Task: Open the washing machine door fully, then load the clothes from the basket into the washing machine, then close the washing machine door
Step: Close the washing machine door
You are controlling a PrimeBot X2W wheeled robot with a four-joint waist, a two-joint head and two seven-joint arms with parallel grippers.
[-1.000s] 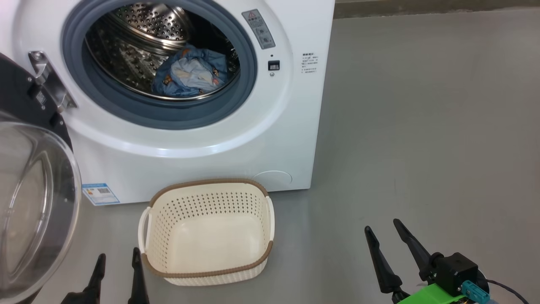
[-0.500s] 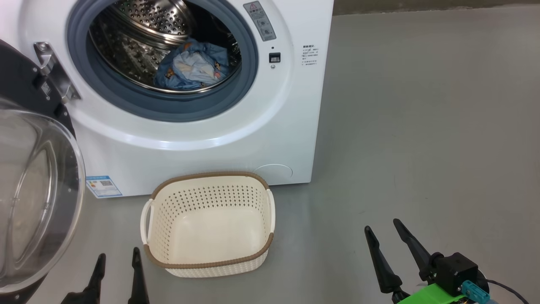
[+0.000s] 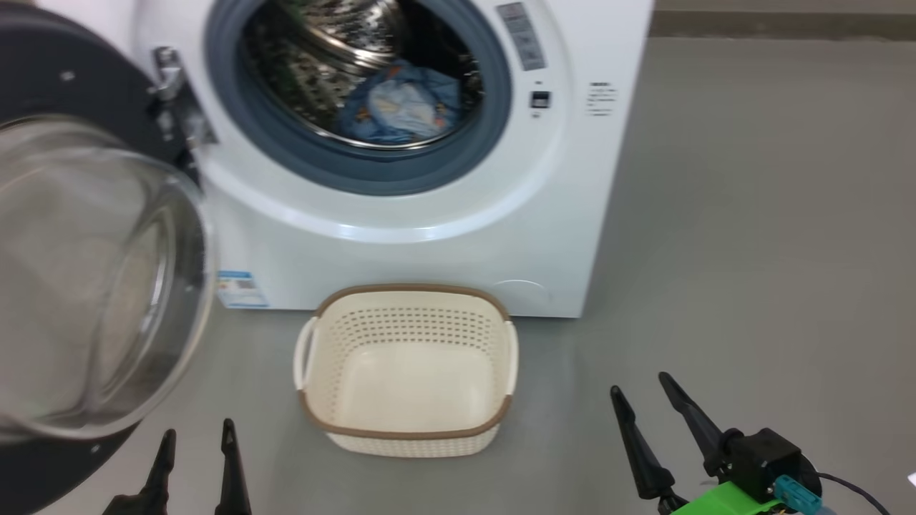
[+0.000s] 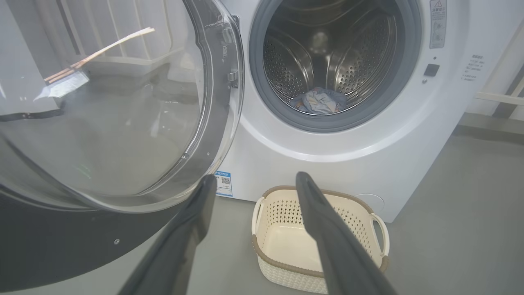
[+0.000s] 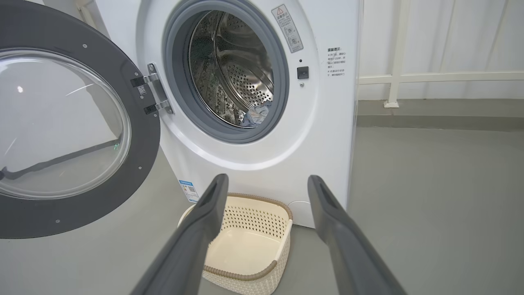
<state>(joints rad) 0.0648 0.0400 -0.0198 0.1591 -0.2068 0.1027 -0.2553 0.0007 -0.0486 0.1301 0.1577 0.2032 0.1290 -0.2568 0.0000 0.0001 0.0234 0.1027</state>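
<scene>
Load done, door open: closing is the step left.

The clothes (image 3: 404,107) lie low in the drum (image 3: 322,43) of the washing machine (image 3: 429,250), behind the gasket (image 3: 401,175) lip, so I judge the seal won't pinch them. The basket (image 3: 408,290) stands empty on the floor (image 3: 751,250), just in front of the machine's base under the opening, probably for a short lift into the drum. The washing machine door (image 3: 93,272) is swung wide on its hinge (image 3: 172,86) at the robot's left, apart from the basket. The left fingers (image 3: 230,465) and right fingers (image 3: 637,447) are spread wide, holding nothing, well above the floor. The left pair is nearer the door rim, so it's the likely pusher. Can't confirm the basket is out of the swing path.
</scene>
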